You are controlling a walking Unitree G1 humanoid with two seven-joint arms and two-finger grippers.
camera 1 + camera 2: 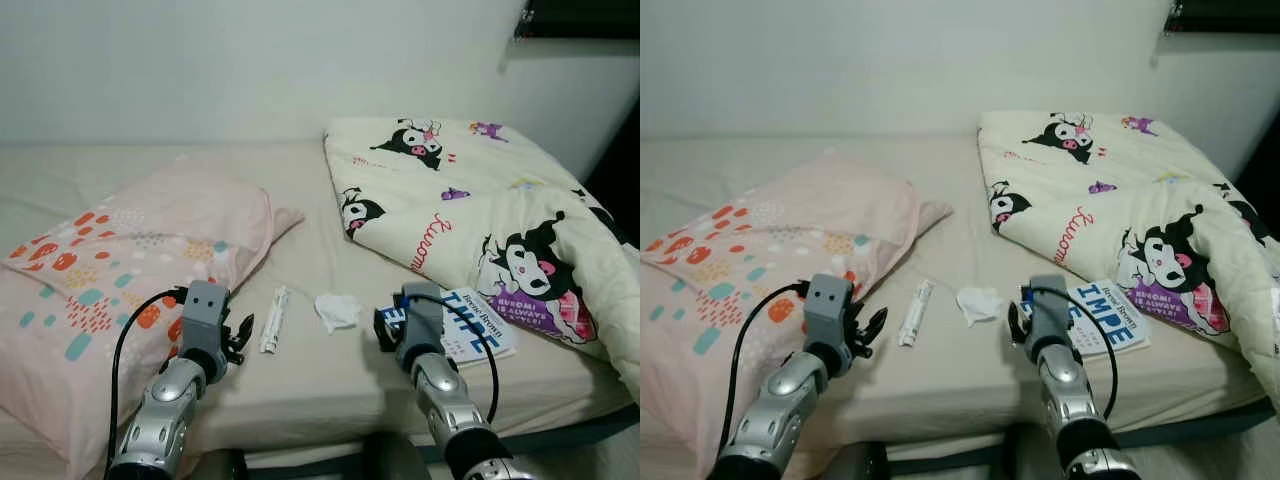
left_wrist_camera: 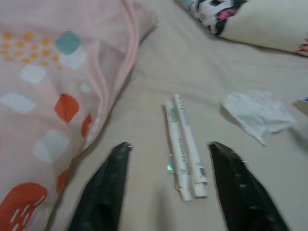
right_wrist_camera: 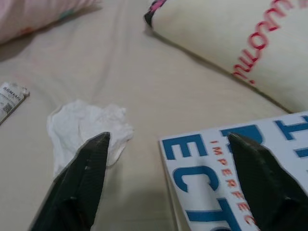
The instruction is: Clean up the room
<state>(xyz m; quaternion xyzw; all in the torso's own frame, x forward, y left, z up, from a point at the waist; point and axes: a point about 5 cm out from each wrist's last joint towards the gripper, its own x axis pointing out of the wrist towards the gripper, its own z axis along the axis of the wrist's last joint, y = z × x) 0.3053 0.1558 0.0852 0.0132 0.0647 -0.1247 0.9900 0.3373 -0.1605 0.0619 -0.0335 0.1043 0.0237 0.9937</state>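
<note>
Two white tubes lie on the beige bed sheet (image 1: 310, 380), with a crumpled white tissue (image 1: 337, 310) to their right. A white book with blue letters (image 1: 470, 325) rests at the edge of a folded cartoon quilt (image 1: 480, 210). My left gripper (image 1: 238, 338) hovers open just short of the tubes (image 2: 184, 163), which lie between its fingers (image 2: 103, 185) in the left wrist view. Low over the sheet, my right gripper (image 1: 385, 325) stands open between the tissue (image 3: 86, 130) and the book (image 3: 231, 178).
A pink pillow with coloured spots (image 1: 110, 270) covers the left side of the bed. A white wall (image 1: 250, 60) runs behind. The bed's front edge (image 1: 330, 455) lies just below my arms. A dark gap (image 1: 620, 170) is at the far right.
</note>
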